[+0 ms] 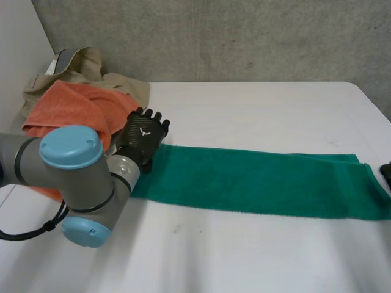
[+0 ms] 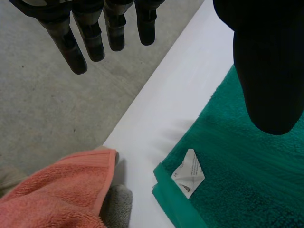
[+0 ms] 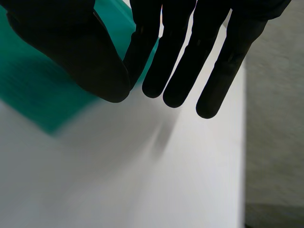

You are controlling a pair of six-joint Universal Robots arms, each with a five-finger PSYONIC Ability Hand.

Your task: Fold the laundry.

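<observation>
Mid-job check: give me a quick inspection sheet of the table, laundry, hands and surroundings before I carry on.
Surface: white table, a few faint marks.
Job's things: green towel lying flat as a long strip across the table, with a white label showing at its corner by the left hand.
Clutter: orange towel and beige garment heaped at the far left corner.
Hands: left hand open over the green towel's left end; right hand open at its right end.
Cables: nothing seen among the laundry.
Surroundings: grey wall behind the table.

Green towel (image 1: 256, 180) fuzzy terry cloth; orange towel (image 1: 73, 107) same; table (image 1: 244, 256) smooth matt white; left hand (image 1: 142, 135) black weave-patterned shell
</observation>
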